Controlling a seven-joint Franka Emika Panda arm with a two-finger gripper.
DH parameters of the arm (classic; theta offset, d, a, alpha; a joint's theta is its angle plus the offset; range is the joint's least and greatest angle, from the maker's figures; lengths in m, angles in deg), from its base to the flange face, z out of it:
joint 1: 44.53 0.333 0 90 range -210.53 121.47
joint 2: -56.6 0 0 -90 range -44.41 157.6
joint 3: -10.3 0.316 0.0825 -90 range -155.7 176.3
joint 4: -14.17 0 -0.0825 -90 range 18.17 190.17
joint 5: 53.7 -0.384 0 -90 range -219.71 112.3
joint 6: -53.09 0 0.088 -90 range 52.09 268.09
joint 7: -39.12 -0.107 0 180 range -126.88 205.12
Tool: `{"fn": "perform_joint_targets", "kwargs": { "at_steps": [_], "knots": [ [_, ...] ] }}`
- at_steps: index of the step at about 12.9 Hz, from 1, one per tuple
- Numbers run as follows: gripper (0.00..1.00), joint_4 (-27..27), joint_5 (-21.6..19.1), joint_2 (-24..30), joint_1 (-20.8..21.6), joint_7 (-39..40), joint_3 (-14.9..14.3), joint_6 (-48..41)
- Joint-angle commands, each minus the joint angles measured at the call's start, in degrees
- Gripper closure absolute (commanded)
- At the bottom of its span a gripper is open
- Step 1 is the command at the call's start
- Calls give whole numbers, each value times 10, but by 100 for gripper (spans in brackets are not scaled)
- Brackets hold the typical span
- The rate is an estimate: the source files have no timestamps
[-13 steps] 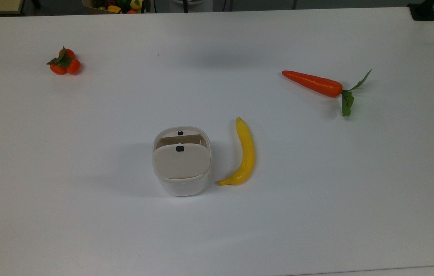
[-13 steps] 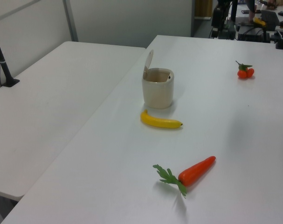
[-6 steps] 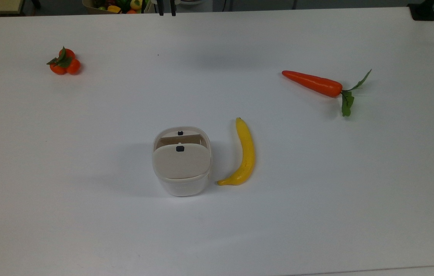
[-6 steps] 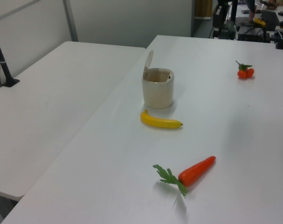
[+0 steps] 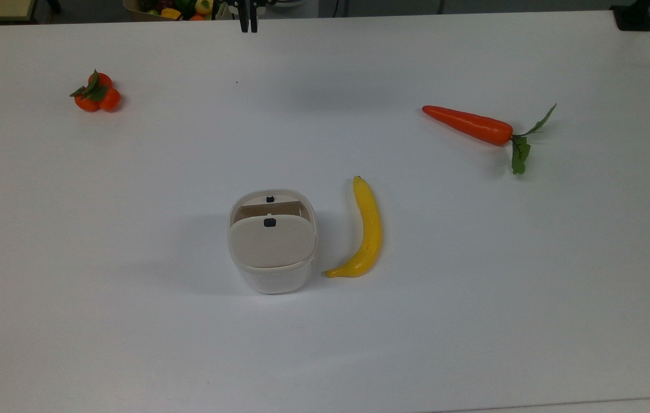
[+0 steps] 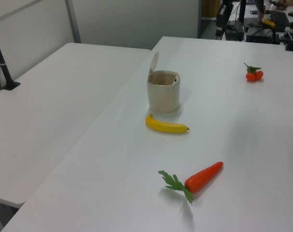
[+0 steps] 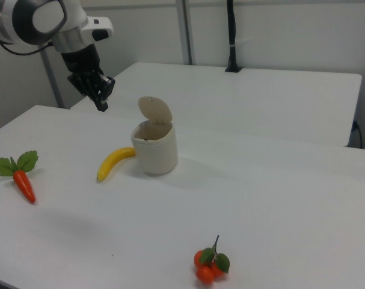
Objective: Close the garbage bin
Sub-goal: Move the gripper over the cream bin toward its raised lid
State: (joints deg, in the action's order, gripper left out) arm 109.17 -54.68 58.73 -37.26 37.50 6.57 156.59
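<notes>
Well apart from the hand (image 7: 102,103) stands the open-lidded garbage bin (image 7: 154,148).

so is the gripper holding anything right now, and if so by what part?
Nothing. The gripper hangs in the air with its fingers together, apart from the garbage bin, whose lid stands open.

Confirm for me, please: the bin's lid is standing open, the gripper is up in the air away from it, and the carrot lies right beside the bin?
Not quite. The lid of the garbage bin is up and the gripper hangs clear of it, but the thing beside the bin is the banana; the carrot lies well apart, as the top view shows.
</notes>
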Motion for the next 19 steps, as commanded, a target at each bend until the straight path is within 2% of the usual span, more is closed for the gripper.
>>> {"fn": "perform_joint_targets", "kwargs": {
  "at_steps": [1, 7, 19],
  "knots": [
    [99, 11, -23, -12, 11, 8, -11, 63],
    [100, 10, -24, -43, 11, 0, -11, 159],
    [100, 4, -22, -150, 9, 0, -11, 490]
  ]
}}
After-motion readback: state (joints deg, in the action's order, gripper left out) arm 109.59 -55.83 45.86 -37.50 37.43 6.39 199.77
